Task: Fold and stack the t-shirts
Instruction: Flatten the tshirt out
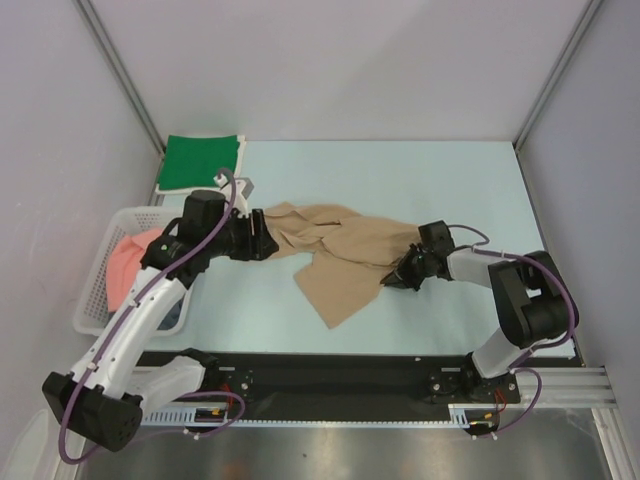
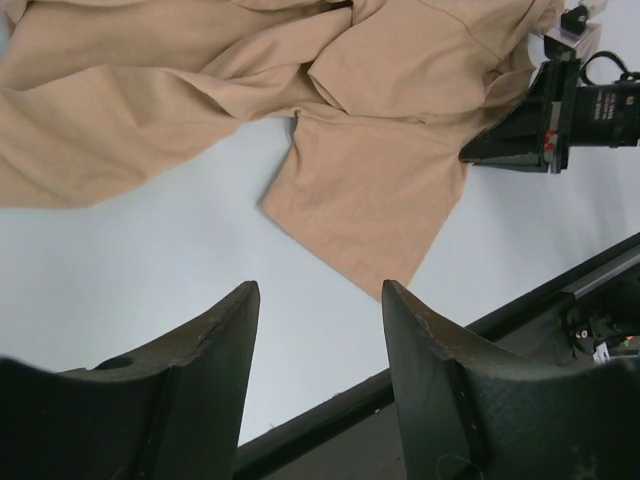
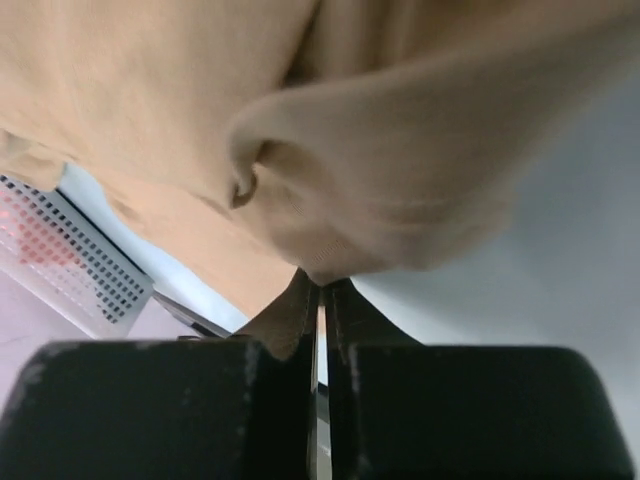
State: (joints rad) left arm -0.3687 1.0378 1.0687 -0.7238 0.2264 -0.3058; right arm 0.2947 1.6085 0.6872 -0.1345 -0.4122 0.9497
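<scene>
The tan t-shirt lies crumpled across the middle of the table, one sleeve spread toward the front. My right gripper is shut on its right edge. In the right wrist view the jaws pinch a fold of the tan cloth. My left gripper is at the shirt's left end. In the left wrist view it is open and empty over bare table, with the tan shirt ahead. A folded green t-shirt lies at the back left. A pink t-shirt and a dark blue one sit in the basket.
A white lattice basket stands at the left table edge, partly under my left arm; it also shows in the right wrist view. The black rail runs along the front edge. Grey walls enclose the table.
</scene>
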